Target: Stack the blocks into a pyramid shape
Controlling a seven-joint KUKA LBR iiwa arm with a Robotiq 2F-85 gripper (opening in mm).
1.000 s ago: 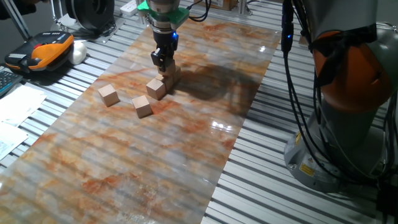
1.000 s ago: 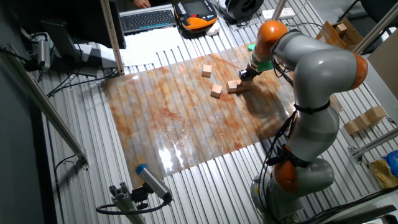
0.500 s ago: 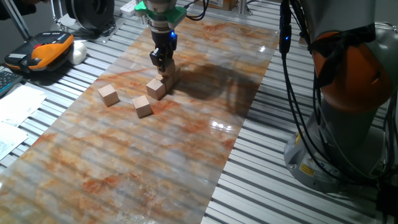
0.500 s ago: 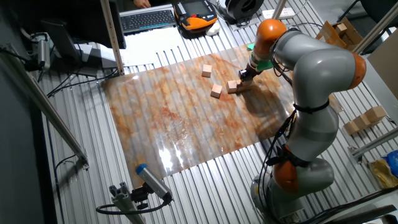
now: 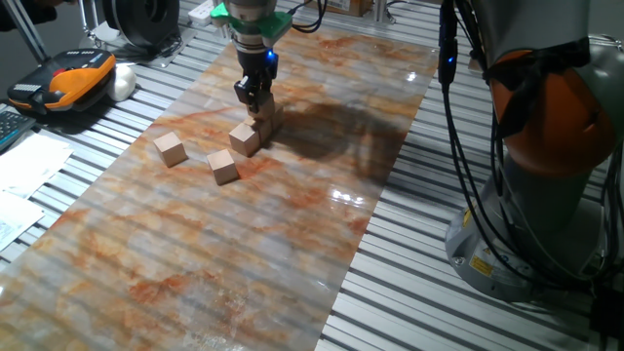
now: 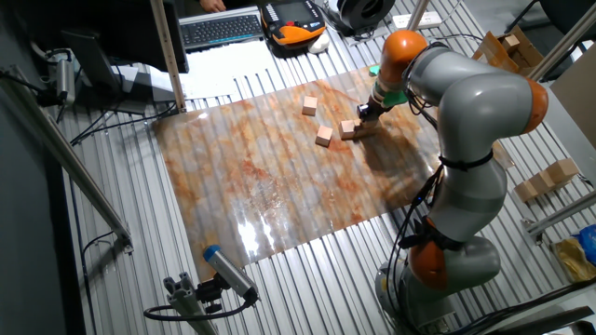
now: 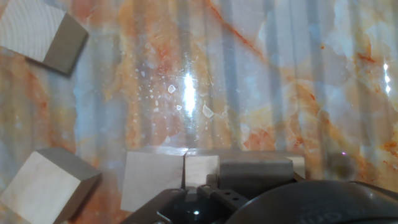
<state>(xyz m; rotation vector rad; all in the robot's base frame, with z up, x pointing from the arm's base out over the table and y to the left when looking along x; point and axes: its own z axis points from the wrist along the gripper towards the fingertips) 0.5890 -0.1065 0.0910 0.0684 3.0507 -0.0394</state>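
The marbled mat [image 5: 244, 224] is viewed in one fixed view from well above, looking along it toward the gripper [image 5: 253, 97] at the far end. In the other fixed view it is seen from high up and farther off, with the whole mat [image 6: 270, 177] framed. The blocks [image 6: 323, 136] are shared by both. In the hand view the mat [image 7: 249, 81] is looked down on from close range, with blocks [image 7: 152, 180] at the lower edge.
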